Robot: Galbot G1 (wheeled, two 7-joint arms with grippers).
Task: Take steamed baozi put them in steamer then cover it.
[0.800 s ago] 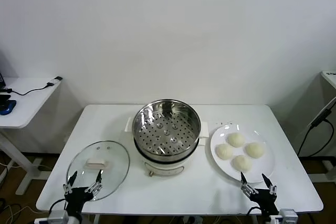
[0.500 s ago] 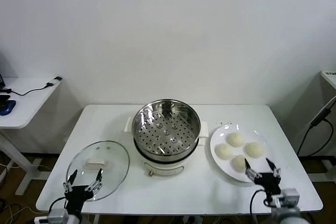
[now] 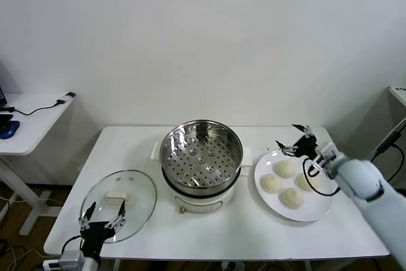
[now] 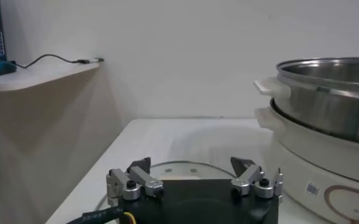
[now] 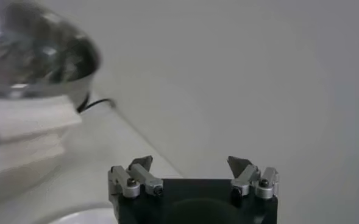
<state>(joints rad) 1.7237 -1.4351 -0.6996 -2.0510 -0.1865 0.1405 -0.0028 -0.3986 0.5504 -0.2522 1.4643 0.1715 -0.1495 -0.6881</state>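
Four smooth round baozi (image 3: 285,181) lie beneath the wide-spread right claw (image 3: 295,139); left claw (image 3: 101,218) gapes too.

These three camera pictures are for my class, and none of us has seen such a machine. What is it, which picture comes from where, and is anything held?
It is a two-armed robot. One picture looks down from its head; the others come from cameras on its wrists.

On the white table stand a round shiny steel steamer, empty, a clear glass lid and a flat white plate with four cream-white buns.

The right gripper hovers open above the plate. The left gripper waits open near the lid. Neither holds anything.
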